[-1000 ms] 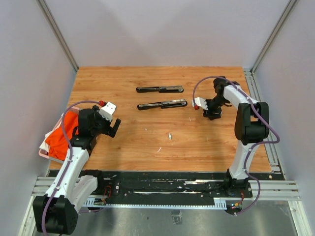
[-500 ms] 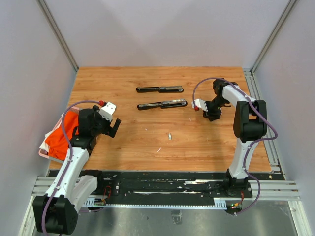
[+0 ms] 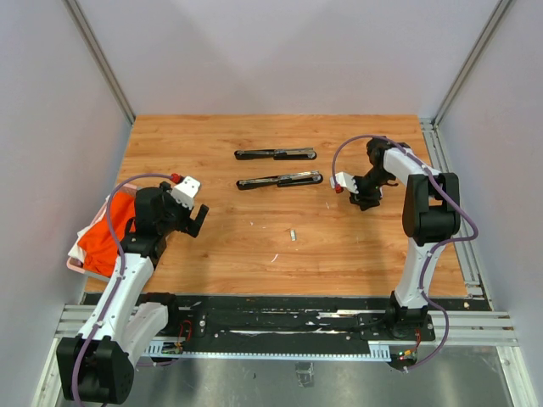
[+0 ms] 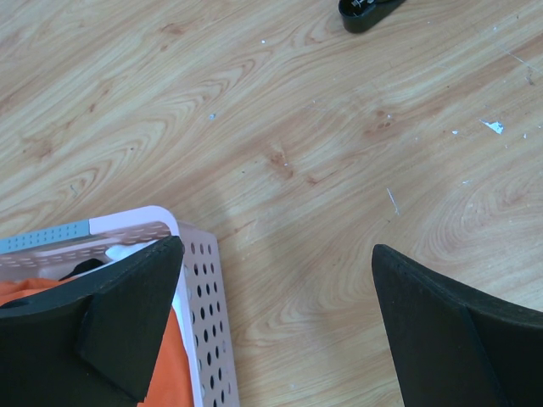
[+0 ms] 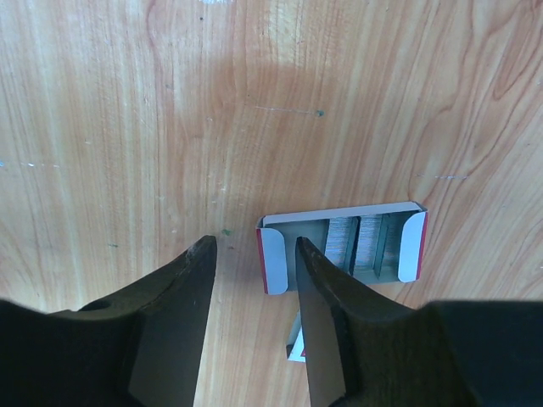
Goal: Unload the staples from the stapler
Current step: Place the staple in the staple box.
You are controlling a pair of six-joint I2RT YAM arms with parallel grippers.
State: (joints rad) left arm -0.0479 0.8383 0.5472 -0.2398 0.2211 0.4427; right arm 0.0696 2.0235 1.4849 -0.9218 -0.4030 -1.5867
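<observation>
Straddling one end flap of a small open white-and-red cardboard box with its jaws partly apart and not pinching it, the right gripper hangs just right of two black staplers lying opened flat, while tiny silvery-grey metal staples lie on the wooden table nearer the arms and the left gripper gapes wide beside a pink perforated plastic basket.

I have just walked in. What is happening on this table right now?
The right gripper is down at the table beside a small open white-and-red box, jaws apart with one end flap of the box between them, gripping nothing. The left gripper hangs wide open over the corner of a pink basket, empty. Two black staplers lie opened out at the far middle, untouched, and one short staple strip lies loose nearer the arms.
</observation>
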